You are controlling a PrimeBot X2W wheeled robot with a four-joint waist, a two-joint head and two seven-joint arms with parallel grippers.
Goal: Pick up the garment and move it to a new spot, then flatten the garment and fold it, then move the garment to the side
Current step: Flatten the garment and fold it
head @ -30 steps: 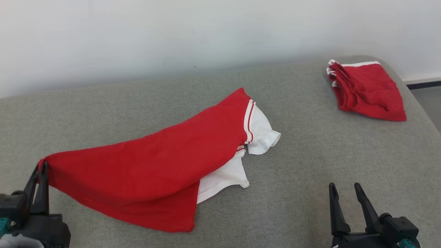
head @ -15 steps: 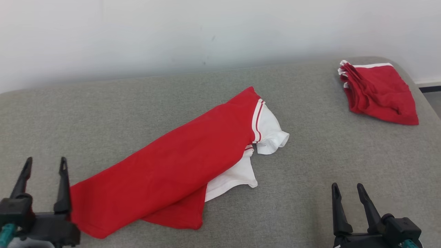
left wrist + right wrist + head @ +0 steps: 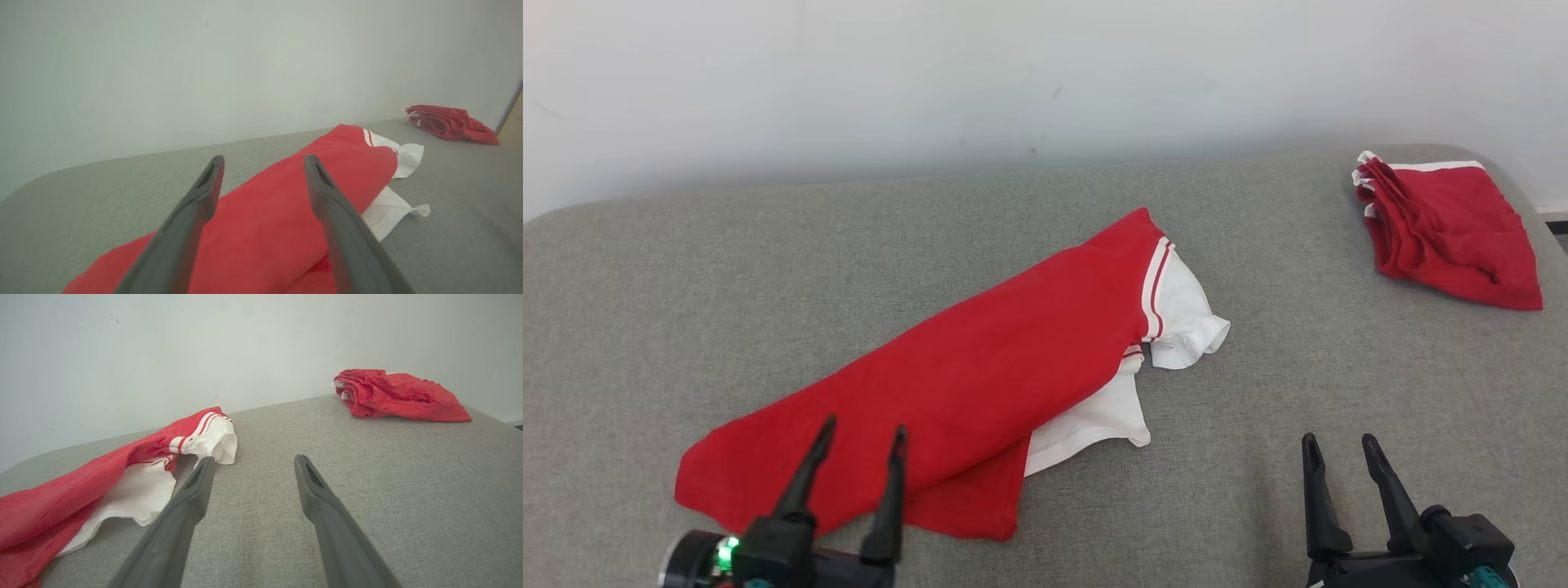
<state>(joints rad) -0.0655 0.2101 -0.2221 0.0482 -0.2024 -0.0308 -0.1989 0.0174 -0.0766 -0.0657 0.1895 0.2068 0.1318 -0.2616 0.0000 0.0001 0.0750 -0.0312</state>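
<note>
The left pincer [image 3: 864, 426] stands at the lower left of the head view with its two dark fingers spread and nothing pinched between them. The fingers point up the frame and lean a little to the right, and a green light [image 3: 723, 555] glows on the body behind them. Their tips overlap the near, lower-left end of the garment [image 3: 980, 359]; whether they touch the cloth cannot be told. In the left wrist view the left pincer [image 3: 263, 159] frames the red cloth of the garment [image 3: 278, 212], which runs from the bottom edge up to the right.

The garment is red with white, red-striped sleeves and lies loosely doubled over, slanting from lower left to the centre of the grey table [image 3: 1298, 367].

The right pincer [image 3: 1339, 441] is at the lower right, spread too, over bare table and well apart from the garment. A folded red garment [image 3: 1445, 229] lies at the upper right, near the wall [image 3: 931, 82].
</note>
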